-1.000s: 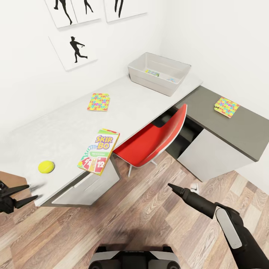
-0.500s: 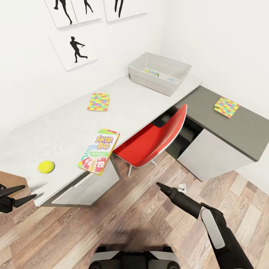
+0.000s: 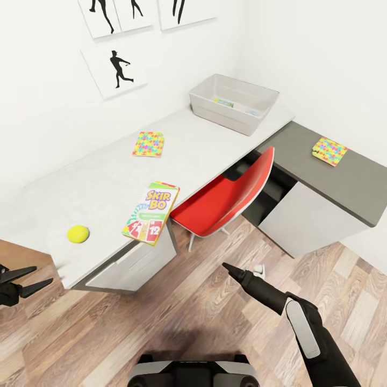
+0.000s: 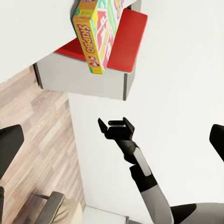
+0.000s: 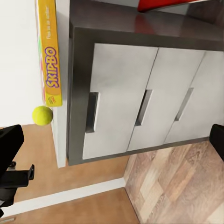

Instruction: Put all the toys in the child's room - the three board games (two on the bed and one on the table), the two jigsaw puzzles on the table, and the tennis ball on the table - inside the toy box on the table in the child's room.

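While the robot stands on the wood-plank floor (image 3: 204, 306), one long pale table (image 3: 107, 183) stretches from near left to far right, smooth and flat, and joins a lower dark grey cabinet (image 3: 344, 183) with a white door. On the table lies one yellow tennis ball (image 3: 78, 234), round and fuzzy, near the left end. Just right of it lies one card game (image 3: 151, 212), a flat box in yellow, green and red that says SKIP-BO, and its near end sticks out a little over the table edge. There are two puzzles, both flat squares covered in bright puzzle pieces: one puzzle (image 3: 149, 144) lies farther back on the pale top, and the other puzzle (image 3: 329, 151) lies on the dark cabinet at the right. One toy box (image 3: 234, 104), a shallow pale plastic bin with sloping sides, sits at the far corner of the table, with small flat coloured things inside that are too small to name. One shiny red chair (image 3: 226, 199) is tucked under the table. The left gripper (image 3: 29, 279) hangs near the left table end with its two thin black fingers spread apart, holding nothing. The right gripper (image 3: 228, 267) points over the floor near the chair, and I cannot tell how wide it is.
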Controlling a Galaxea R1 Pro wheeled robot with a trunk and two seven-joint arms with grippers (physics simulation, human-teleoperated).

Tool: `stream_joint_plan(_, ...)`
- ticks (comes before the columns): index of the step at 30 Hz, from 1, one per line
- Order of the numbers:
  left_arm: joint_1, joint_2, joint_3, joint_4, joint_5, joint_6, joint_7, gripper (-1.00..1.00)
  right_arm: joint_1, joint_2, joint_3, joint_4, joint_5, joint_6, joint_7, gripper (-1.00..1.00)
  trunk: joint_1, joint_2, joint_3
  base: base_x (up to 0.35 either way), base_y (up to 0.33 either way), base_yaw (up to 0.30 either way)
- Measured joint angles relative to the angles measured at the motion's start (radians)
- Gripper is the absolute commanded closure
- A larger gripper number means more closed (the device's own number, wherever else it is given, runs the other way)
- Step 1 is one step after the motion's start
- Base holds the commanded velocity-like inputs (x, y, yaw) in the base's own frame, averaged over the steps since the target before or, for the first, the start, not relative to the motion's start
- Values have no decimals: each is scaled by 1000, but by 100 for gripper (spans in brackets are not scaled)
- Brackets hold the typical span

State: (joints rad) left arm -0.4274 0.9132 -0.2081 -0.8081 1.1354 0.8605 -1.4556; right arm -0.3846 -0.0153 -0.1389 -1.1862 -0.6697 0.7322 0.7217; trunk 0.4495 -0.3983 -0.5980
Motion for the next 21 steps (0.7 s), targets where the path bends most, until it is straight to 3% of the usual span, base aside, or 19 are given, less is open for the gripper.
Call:
stream_joint_plan(5,0,0,0,0,0,-7,-1,-100,0,1,5,-1,0,0,-16,-100,0,0,0,-34,115,0)
stream_joint_plan(13,0,0,0,0,0,-9,0,-100,0,2,66,-2,0,-4,-54,-100,0,0,0,-50,195,0)
stream_joint_plan(21,0,-6,-2,-1,-2,-27,7,-100,1,4,167,-1,-1,-55,-103,-100,0,0,0,-5,31,11)
